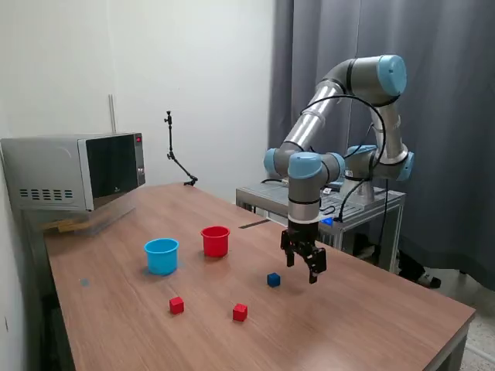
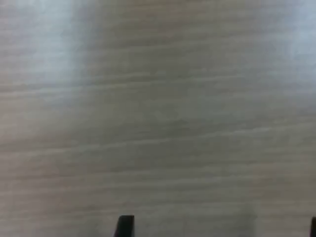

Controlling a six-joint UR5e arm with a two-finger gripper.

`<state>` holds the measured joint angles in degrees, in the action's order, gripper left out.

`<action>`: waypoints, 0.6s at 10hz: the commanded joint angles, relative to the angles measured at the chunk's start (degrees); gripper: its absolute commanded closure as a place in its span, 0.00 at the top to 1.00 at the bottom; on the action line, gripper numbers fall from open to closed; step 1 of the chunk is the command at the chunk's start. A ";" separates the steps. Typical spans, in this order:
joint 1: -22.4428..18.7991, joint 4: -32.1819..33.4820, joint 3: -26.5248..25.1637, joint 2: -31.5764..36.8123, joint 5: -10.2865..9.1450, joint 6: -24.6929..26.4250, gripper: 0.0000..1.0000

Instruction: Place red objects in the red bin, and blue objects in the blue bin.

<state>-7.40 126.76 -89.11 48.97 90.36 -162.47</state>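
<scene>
We are looking at a wooden table (image 1: 371, 317) where the blue bin (image 1: 162, 256) is sitting beside the red bin (image 1: 215, 241). Our gripper (image 1: 306, 268) is hovering empty, fingers apart, near one blue cube (image 1: 273, 280); two red cubes (image 1: 177, 305) are lying nearer the table's front edge.

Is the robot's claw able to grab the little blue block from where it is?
Probably yes. The gripper hangs open just above the table, beside the blue cube, with nothing between them. The red cubes and both cups sit farther off.
</scene>
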 commanded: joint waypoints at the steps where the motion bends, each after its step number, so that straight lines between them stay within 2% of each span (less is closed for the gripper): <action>1: 1.41 -0.02 1.48 -0.01 1.13 -0.13 1.00; 6: 4.31 -0.19 2.79 -1.24 0.96 -0.40 1.00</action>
<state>-4.06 126.73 -86.95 48.47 91.32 -162.82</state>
